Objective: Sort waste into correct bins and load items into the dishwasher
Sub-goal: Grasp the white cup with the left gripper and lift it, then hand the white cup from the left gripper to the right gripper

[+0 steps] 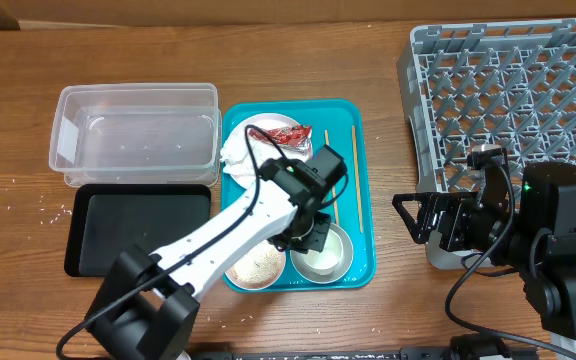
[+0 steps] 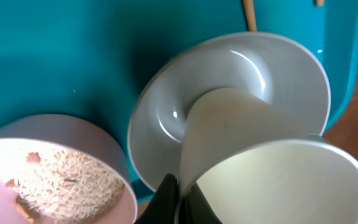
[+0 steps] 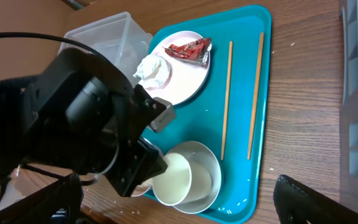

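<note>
Left gripper point(image 2: 180, 202) is clamped narrow on the rim wall of a small matte bowl point(image 2: 247, 143), one dark finger outside and one inside. That bowl is tapered, dull white and standing upright. Its base sits in a glossy bowl point(image 2: 229, 68) directly ahead of the fingertips, which is round and smooth with bright highlights. Just left of the gripper is a pink bowl point(image 2: 73, 130) with thick matte walls, holding pale grainy rice crumbs point(image 2: 55, 174). All three sit on the smooth teal tray point(image 2: 55, 50), close to its near corner.

Further ahead of the gripper is a flat white plate point(image 3: 188, 78) carrying a crumpled soft tissue point(image 3: 154, 68) and a shiny red wrapper point(image 3: 188, 50). Ahead and to its right two thin straight wooden chopsticks point(image 3: 227, 93) lie roughly parallel, apart from each other, with bare tray around them.

Off to the gripper's left are the clear tub point(image 1: 133, 135), rectangular with rounded corners, and the shallow black tray point(image 1: 138, 225) touching its near edge.

Right gripper point(image 1: 408, 217) is spread wide over bare wood, between the teal tray's right rim and the grey lattice dish rack point(image 1: 518, 100), and it holds nothing.
</note>
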Controlling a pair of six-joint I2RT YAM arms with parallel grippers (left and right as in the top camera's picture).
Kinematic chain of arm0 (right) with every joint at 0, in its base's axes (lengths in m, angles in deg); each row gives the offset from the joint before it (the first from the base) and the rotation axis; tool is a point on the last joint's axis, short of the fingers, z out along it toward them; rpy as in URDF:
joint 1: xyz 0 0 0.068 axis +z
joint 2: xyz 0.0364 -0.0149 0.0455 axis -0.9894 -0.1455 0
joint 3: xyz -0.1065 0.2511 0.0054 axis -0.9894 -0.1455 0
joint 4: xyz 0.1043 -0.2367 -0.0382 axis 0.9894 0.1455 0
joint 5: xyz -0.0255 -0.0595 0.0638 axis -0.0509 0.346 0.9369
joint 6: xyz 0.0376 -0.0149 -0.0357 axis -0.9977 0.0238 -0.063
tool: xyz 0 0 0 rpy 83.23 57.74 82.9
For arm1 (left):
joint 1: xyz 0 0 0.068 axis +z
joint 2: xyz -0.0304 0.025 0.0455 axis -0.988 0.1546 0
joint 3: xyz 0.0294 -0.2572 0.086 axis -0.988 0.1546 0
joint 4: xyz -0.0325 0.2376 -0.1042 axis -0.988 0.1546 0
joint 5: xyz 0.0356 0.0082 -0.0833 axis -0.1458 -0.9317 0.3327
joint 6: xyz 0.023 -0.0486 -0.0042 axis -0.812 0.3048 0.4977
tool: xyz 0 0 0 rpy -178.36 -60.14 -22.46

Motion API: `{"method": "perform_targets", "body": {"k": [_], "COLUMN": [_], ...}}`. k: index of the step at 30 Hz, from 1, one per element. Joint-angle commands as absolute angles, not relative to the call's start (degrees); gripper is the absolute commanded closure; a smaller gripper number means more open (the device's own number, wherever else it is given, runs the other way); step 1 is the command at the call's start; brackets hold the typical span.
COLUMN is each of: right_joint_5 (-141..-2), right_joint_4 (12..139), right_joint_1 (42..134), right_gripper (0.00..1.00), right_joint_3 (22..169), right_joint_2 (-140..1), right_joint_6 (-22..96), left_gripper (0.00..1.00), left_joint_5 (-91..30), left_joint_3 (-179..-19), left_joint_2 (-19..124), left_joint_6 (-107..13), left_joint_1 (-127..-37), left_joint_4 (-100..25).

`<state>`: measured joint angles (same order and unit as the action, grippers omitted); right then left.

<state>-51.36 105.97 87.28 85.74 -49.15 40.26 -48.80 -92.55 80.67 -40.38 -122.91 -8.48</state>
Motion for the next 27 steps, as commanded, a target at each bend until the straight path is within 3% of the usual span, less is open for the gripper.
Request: {"method": "perform_targets", "body": {"k": [1,5,8,10,14,24,26,27], "right_joint_5": [-51.0,-51.0,-45.1,-34.2,-16.4,-13.5,-13.5,-13.5], "right_joint_4": [105.6,104.5,101.3,96.3,87.1,73.2,70.8,70.1], "right_joint_1": [87.0,87.0,87.1,87.2,90.5,102.3,104.2,104.9], "right_gripper": [0.00,0.01,0.10,0.18,0.20,0.13,0.16,0.26], "right_joint_3": [86.9,86.9,86.9,86.9,86.9,86.9,86.9,86.9], "right_joint_2": [-49.0,-49.0,-49.4,-50.6,-55.2,-60.9,-60.9,-60.9], "right_joint_6": [40.0,40.0,40.0,40.0,40.2,38.5,38.4,38.4], "left_gripper": [0.96,0.96,0.96,0.96,0.96,0.96,0.96,0.96], "left_joint_5": [-37.9,-18.1,3.6,15.4,21.6,22.7,22.7,22.7], "left_joint_3": [-96.6,-98.8,-98.8,-98.8,-98.8,-98.8,-98.8,-98.8], "left_joint_2": [72.7,64.8,62.6,62.6,62.6,62.6,62.6,62.6], "left_joint_6": [-47.1,-54.6,-61.6,-67.5,-70.1,-70.4,-70.4,-70.4], "left_joint_1": [-115.7,-101.3,-91.7,-87.5,-86.3,-86.8,-86.8,-86.8], "left_joint_4": [-5.9,-5.7,-5.0,-2.2,0.5,0.9,1.0,1.0]}}
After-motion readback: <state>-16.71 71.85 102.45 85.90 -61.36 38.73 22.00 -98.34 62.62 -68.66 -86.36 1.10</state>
